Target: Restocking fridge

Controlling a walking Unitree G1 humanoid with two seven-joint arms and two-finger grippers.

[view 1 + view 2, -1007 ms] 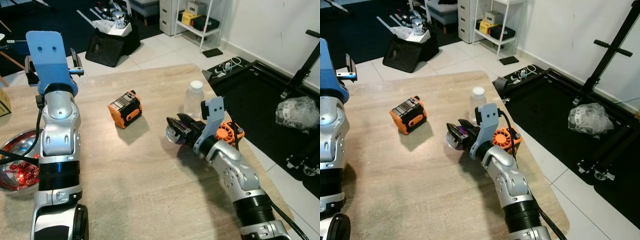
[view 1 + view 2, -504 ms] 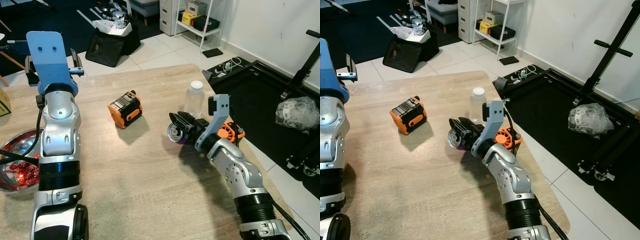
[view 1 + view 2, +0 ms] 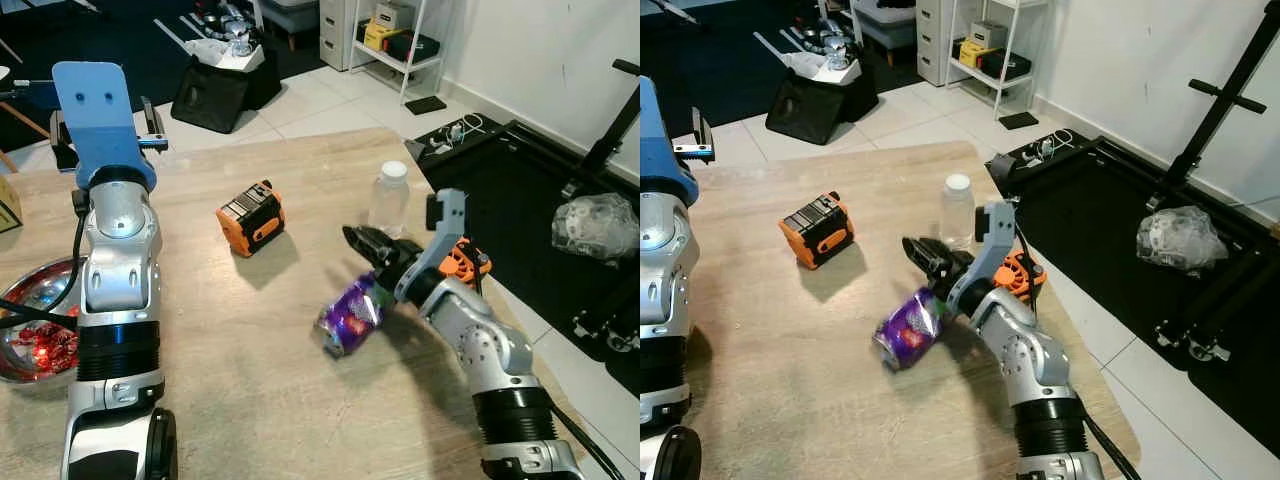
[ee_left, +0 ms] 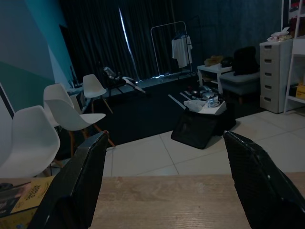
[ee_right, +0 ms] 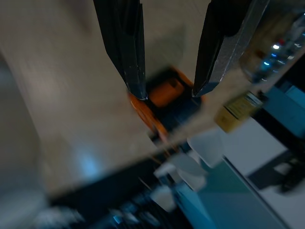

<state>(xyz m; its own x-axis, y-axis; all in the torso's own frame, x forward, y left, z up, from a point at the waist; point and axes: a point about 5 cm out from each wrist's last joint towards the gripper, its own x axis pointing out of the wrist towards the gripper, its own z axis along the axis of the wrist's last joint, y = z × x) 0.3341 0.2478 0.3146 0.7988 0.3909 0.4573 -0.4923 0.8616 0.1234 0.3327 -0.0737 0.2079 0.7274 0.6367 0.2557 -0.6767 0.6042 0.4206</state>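
Purple can [image 3: 348, 316] lies tilted on its side on the wooden table [image 3: 250, 380], just below and to the left of the right gripper [image 3: 368, 246]. It appears blurred in both head views, and whether it rests flat on the tabletop cannot be told. The right gripper's two black fingers stand parted with nothing between them; the can is loose from them. In the right wrist view the fingers [image 5: 125, 45] are spread, with the orange and black battery pack [image 5: 164, 102] seen beyond the gap.

On the table, that battery pack [image 3: 250, 216] sits well apart from the can, toward the far side. A clear plastic bottle [image 3: 389, 199] with a white cap stands upright just beyond the right gripper. A metal bowl [image 3: 30, 330] holding red wrapped items sits at the table's left edge.

Left gripper [image 4: 167, 186] is raised over the table's far edge, fingers wide apart and empty, facing a dark room with white chairs [image 4: 28, 143].
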